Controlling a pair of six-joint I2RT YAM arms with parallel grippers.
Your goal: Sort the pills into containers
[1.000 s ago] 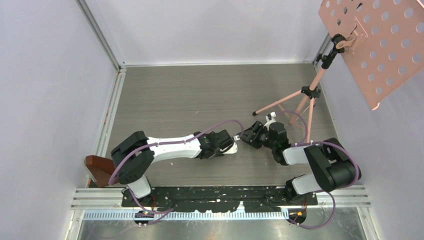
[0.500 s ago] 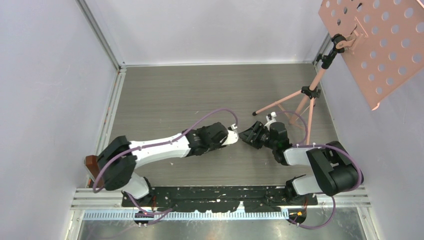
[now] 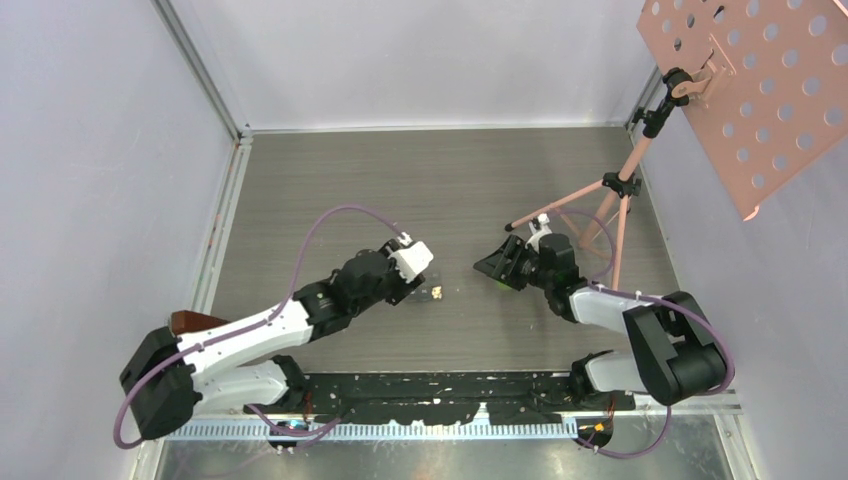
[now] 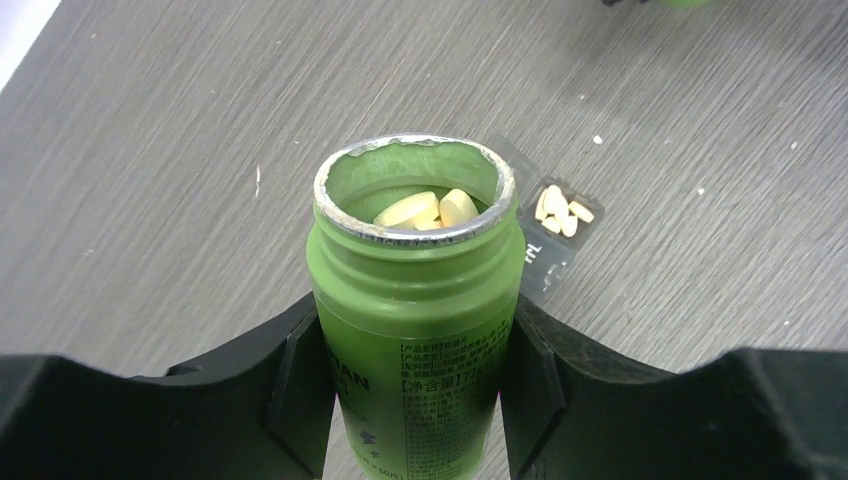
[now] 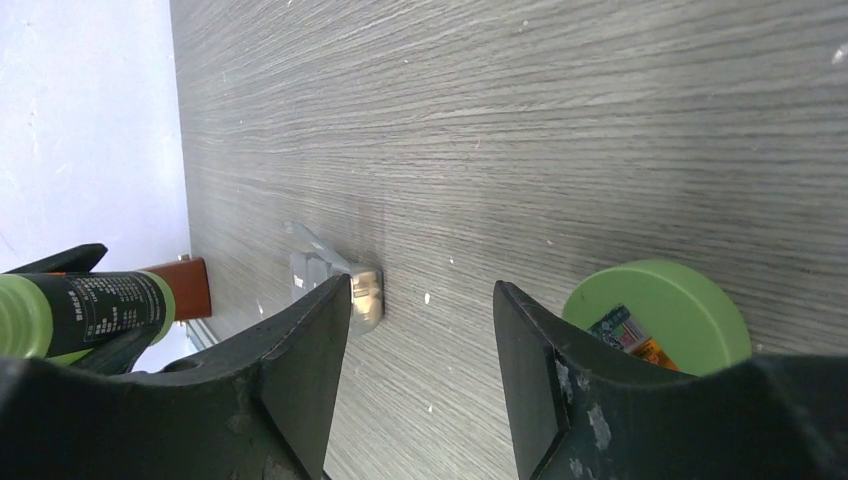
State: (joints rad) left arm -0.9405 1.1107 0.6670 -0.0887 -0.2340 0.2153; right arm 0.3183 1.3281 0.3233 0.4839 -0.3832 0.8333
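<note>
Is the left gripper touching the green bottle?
Touching. In the left wrist view the left gripper is shut on the green bottle: both black fingers press against its sides with no gap.

Lab: white-walled enclosure (image 3: 100,150), bolted arms

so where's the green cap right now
The green cap lies flat on the table just beside the right gripper, low and to the right in the right wrist view, away from the green bottle that the left gripper holds.
</note>
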